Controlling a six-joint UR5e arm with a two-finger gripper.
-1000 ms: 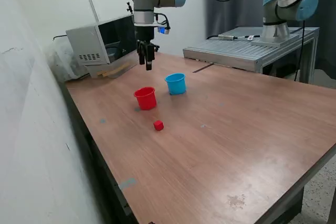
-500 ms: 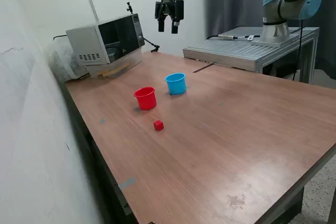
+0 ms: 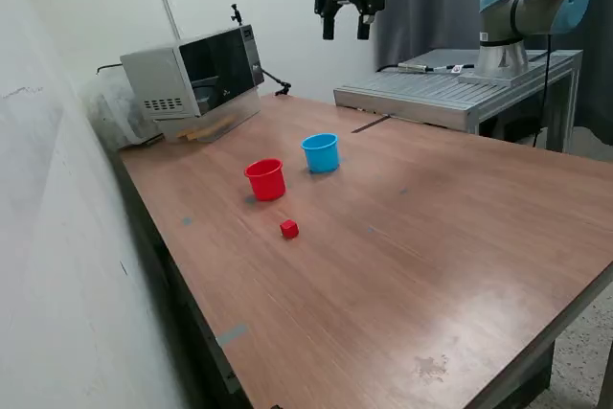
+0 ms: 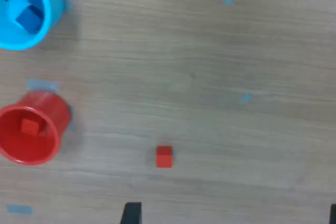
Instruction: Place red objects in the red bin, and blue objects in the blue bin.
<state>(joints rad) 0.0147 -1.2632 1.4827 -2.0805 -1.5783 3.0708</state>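
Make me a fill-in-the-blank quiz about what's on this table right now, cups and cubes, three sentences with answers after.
1. The cube lying loose on the table is ____ in color.
2. The red cup holds one ____ cube.
3. The gripper hangs high above the table, holding ____.

Answers: red; red; nothing

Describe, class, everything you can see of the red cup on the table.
The red cup is a small, tapered cup that looks like plastic, with a rolled rim, standing upright and open on the wooden table. The wrist view shows one small red cube lying inside it. It stands apart from the blue cup beside it and from the loose red cube on the table. Nothing grips it; the pincer hangs high above.
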